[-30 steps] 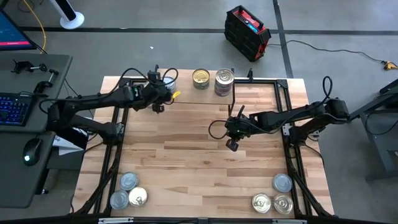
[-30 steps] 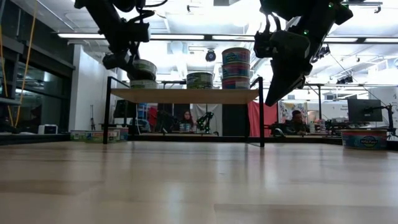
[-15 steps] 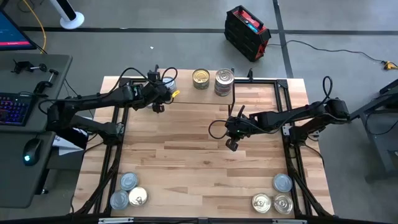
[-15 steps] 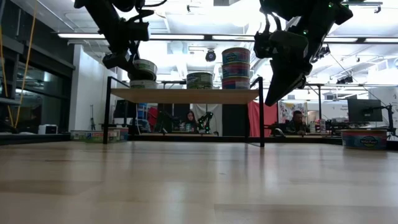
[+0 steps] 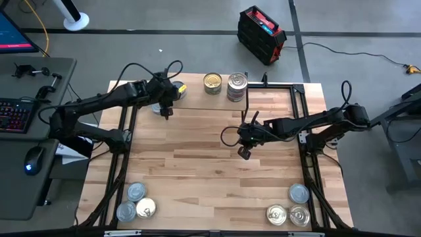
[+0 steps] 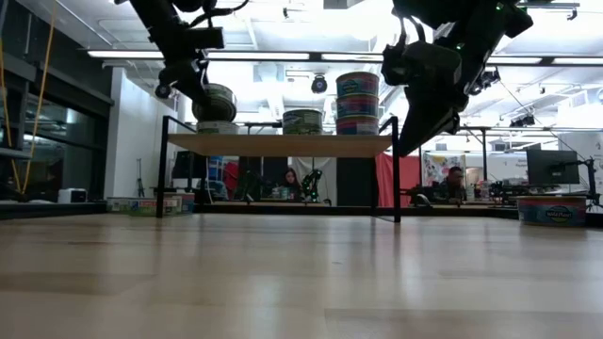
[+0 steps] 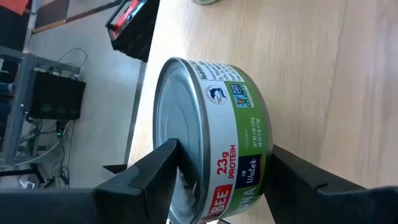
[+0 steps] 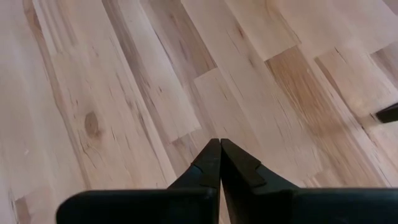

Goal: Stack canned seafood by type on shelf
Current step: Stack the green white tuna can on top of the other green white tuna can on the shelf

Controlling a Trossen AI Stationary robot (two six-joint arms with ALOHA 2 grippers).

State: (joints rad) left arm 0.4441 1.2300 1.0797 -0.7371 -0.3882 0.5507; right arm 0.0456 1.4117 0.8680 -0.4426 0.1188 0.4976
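One green-labelled tin [image 7: 211, 137] reading "23g PROTEIN" sits gripped in the left claw [image 7: 217, 180]; right claw [image 8: 219, 163] pinched empty.

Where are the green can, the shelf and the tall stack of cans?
green can [image 7: 239, 155], left wrist view, on its label side.
shelf [image 6: 283, 145], low view, on the board's front edge.
stack [image 6: 357, 104], low view, on the middle can's side.
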